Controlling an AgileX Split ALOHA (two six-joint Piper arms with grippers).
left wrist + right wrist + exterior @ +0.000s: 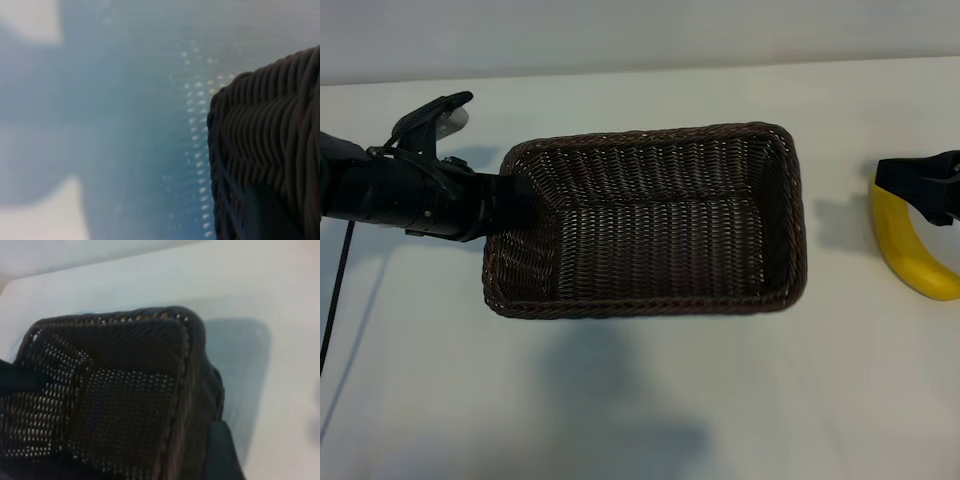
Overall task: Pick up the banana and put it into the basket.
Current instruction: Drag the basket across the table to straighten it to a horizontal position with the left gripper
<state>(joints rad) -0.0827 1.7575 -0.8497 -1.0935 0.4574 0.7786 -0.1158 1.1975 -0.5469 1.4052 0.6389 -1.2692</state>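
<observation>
White tabletop (650, 400) all around, with the basket (650, 225) sitting in the middle of my overhead view and nothing inside it. My left gripper (510, 200) is down at the basket's left end with its tip over the rim; I honestly can't see the fingers clearly, so I cannot tell whether they're pinching the rim. From that arm's wrist view I only get the basket's woven corner up close. Over at the right edge my right gripper (925, 190) is partly open above the banana (910, 245), well clear of the basket.
</observation>
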